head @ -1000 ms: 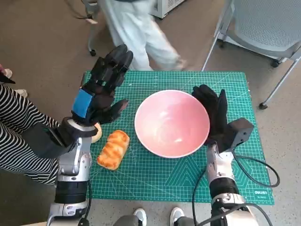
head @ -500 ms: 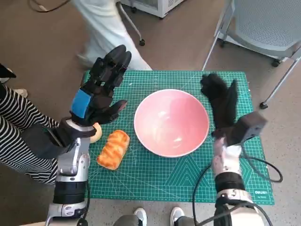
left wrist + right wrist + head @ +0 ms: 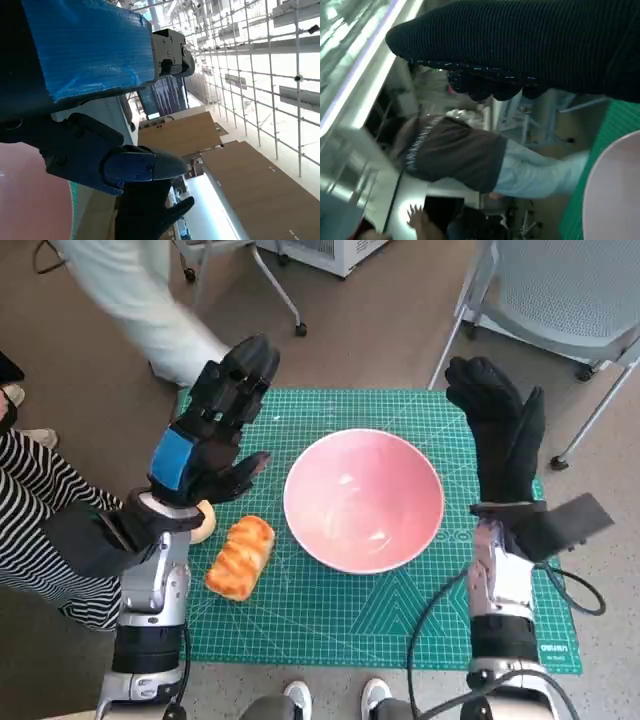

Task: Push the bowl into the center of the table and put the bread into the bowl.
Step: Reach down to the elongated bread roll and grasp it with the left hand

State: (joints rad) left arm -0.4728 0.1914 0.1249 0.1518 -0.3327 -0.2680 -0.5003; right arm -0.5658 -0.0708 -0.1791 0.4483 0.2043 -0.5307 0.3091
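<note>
A wide pink bowl (image 3: 364,499) stands near the middle of the green cutting mat (image 3: 330,610), and its rim shows in the right wrist view as the pink bowl (image 3: 615,195). A golden bread roll (image 3: 240,557) lies on the mat to the bowl's left. My left hand (image 3: 212,434) is raised above the mat's left side, over the bread, fingers spread and empty. My right hand (image 3: 500,435) is lifted to the right of the bowl, fingers extended upward, holding nothing and apart from the rim. The left wrist view shows my left hand (image 3: 100,165) and, beyond it, my gloved right hand (image 3: 150,215).
A small pale round object (image 3: 203,523) lies at the mat's left edge beside the bread. A person in striped clothing (image 3: 40,510) sits at the left. Another person (image 3: 130,300) walks behind the table. A grey chair (image 3: 560,300) stands at the far right.
My right hand has lifted away from the bowl's right rim and moved up and to the right. The left hand stays raised. The walking person has moved left.
</note>
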